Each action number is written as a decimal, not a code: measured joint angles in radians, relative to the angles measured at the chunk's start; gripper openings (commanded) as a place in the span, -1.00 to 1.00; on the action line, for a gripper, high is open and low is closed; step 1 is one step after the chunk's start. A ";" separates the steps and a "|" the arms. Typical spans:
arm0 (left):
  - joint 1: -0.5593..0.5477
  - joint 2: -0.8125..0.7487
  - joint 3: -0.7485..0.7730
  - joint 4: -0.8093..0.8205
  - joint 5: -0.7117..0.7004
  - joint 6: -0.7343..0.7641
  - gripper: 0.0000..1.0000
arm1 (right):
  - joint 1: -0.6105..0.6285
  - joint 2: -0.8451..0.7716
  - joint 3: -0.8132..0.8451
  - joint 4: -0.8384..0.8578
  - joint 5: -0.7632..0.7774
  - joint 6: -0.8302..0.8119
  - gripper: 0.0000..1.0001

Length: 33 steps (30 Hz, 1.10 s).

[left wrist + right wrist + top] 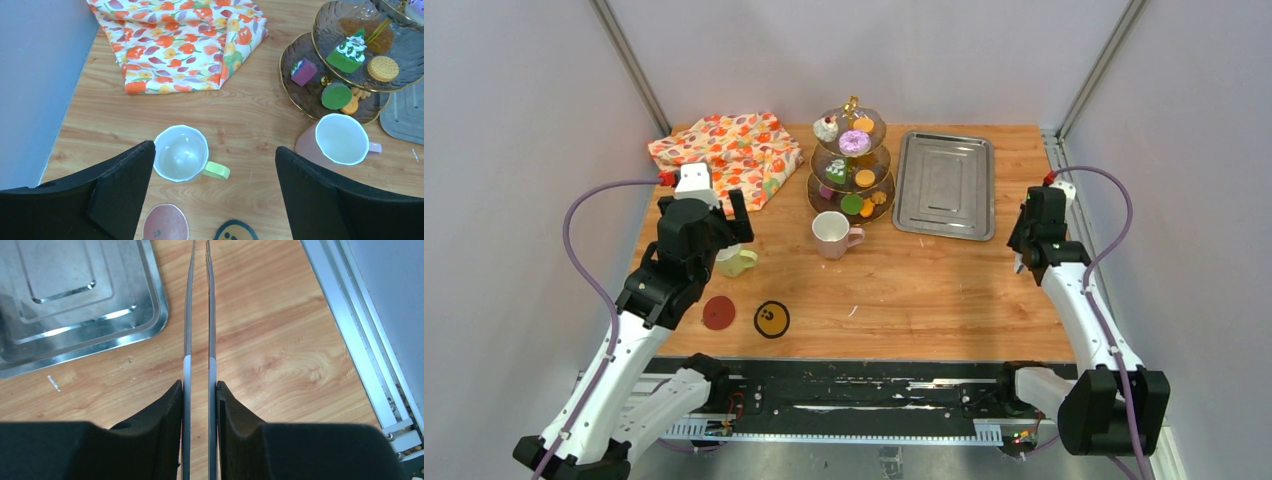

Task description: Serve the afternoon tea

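Two tong blades [188,315] betw. R fingers [160,440]

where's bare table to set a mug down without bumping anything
Widest bare patch: near-right wooden table, between the black-and-yellow round coaster and the right arm, in front of the pink mug and steel tray. Crowded: back left to centre, where floral cloth, yellow-green mug and brown-glass three-tier stand sit close.

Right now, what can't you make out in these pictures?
- Right wrist view: tongs, tips cut off by the top edge.
- Top view: yellow-green mug, partly hidden behind the left gripper.
- Left wrist view: stand, top tier cut off at the corner; two coasters, cut off by the bottom edge.
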State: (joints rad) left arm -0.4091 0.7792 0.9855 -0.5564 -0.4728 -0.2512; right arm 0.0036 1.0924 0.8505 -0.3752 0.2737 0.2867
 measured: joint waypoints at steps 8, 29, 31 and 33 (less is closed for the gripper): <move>0.000 -0.016 -0.002 -0.009 0.013 -0.006 0.89 | -0.026 0.040 -0.094 0.043 0.000 0.050 -0.73; 0.000 0.095 -0.029 -0.131 0.095 -0.024 0.96 | -0.077 0.134 -0.028 0.051 -0.118 0.114 0.45; 0.000 0.089 -0.051 -0.151 0.090 -0.042 0.98 | -0.055 0.097 0.005 0.042 -0.145 0.118 0.46; 0.000 0.087 -0.064 -0.172 0.087 -0.057 1.00 | 0.016 0.061 0.041 0.039 -0.158 0.117 0.47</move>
State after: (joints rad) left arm -0.4091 0.8665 0.9218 -0.7284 -0.3855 -0.3080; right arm 0.0193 1.1530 0.8917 -0.3359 0.1158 0.4034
